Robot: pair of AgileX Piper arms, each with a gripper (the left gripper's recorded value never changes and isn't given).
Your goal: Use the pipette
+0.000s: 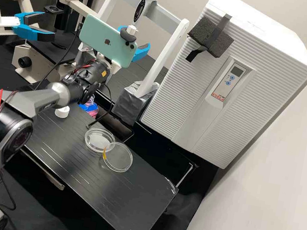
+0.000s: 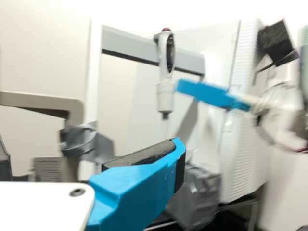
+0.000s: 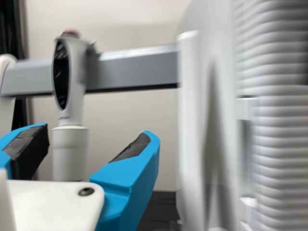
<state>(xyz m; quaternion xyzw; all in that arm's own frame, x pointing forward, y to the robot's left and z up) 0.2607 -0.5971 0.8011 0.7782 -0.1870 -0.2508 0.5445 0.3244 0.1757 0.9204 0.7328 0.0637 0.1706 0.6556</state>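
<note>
Over on the left side of the bench, my left gripper [image 1: 47, 26] hangs in the air by the microscope [image 1: 32, 62], and its two blue fingers are spread wide with nothing between them. It is well apart from the job. Next, going right, comes my right gripper [image 1: 134, 39]. Its blue fingers are spread too, just short of the pipette [image 1: 140, 7]. From the right wrist camera I see the white lower part of the pipette just beyond the two pads. One pad is very close to it but does not touch it yet. The other pad has a gap, so I think the pipette is not held yet. The pipette hangs on the grey bar of its stand [image 1: 167, 16], high above the bench. It stands up and down, with the red button at the top and the thin end pointing down. Lower and nearer to me, two clear dishes [image 1: 99, 139] lie side by side on the black tray [image 1: 127, 197]. Farthest right is the big white box [image 1: 242, 107]. So I think the job has only just begun. The gripper is nearly in place, but the squeeze, the lift off the stand and the trip down to the dishes are all left to do.
</note>
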